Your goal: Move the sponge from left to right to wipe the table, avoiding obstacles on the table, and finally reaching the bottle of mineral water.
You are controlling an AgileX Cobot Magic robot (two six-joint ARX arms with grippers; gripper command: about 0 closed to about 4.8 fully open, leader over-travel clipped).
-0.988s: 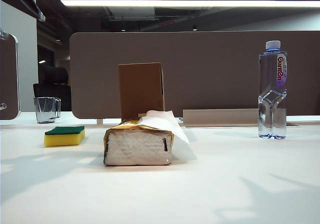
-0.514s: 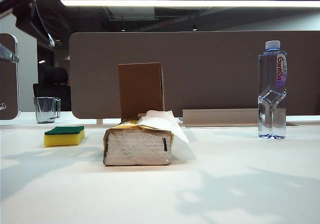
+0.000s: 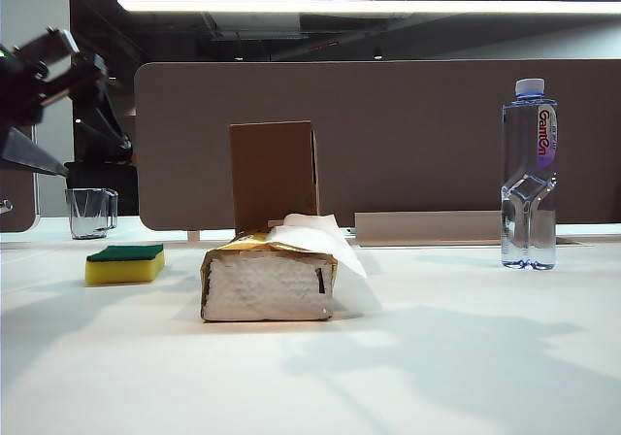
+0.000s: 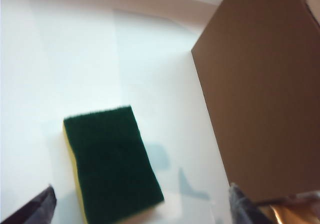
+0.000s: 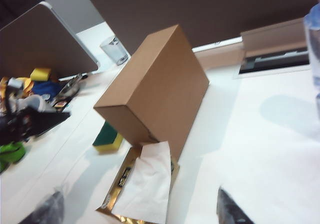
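Above the yellow foam sponge with the green top point(image 4: 111, 161), the left gripper point(image 4: 142, 209) gapes wide, empty. The right gripper point(image 5: 137, 211), jaws spread wide, empty, hangs high off to the right of the upright brown cardboard box point(image 5: 155, 89).

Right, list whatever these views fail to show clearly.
- Right pincer: right wrist view shows only its two dark fingertips at the frame edge; the exterior view shows none of it.
- Left pincer: cut by the frame edge; open above the sponge.
- Bottle of mineral water: right wrist view crops it to a blurred sliver.
- Cardboard box: its base is hidden behind the tissue pack.
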